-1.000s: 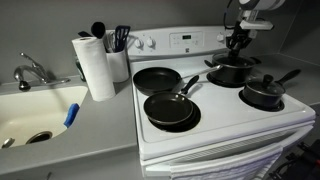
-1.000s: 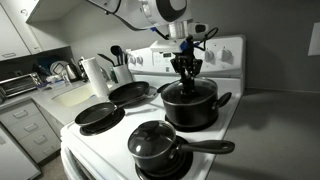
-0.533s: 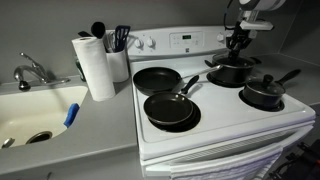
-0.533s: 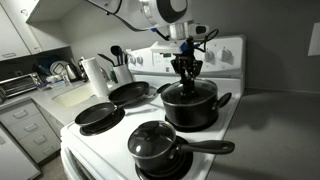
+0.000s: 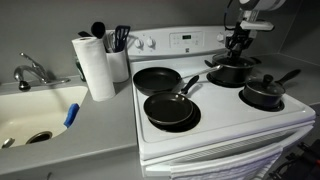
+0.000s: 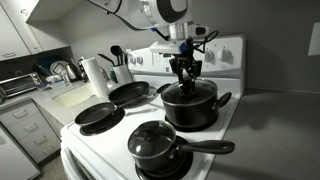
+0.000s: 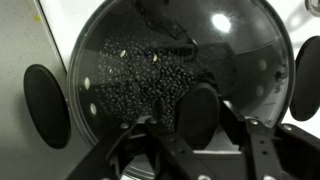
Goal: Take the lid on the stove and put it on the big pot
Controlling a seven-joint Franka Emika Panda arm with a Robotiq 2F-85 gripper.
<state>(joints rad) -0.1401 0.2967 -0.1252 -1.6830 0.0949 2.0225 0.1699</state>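
Observation:
The clear-glass lid point(image 7: 150, 60) with its black centre knob point(image 7: 198, 112) lies on the big pot point(image 6: 192, 110), whose loop handles point(image 7: 45, 105) show at both sides in the wrist view. The pot stands on a back burner of the white stove point(image 5: 250, 122) in both exterior views point(image 5: 230, 74). My gripper point(image 6: 185, 72) hangs straight over the pot, fingers spread on either side of the knob point(image 7: 195, 128), just above the lid. It also shows in an exterior view point(image 5: 238, 42).
A small lidded saucepan point(image 5: 262, 95) with one long handle sits in front of the big pot point(image 6: 152, 145). Two black frying pans point(image 5: 158, 79) point(image 5: 168, 108) occupy the other burners. A paper towel roll point(image 5: 95, 68), a utensil holder point(image 5: 118, 60) and a sink point(image 5: 35, 115) are beside the stove.

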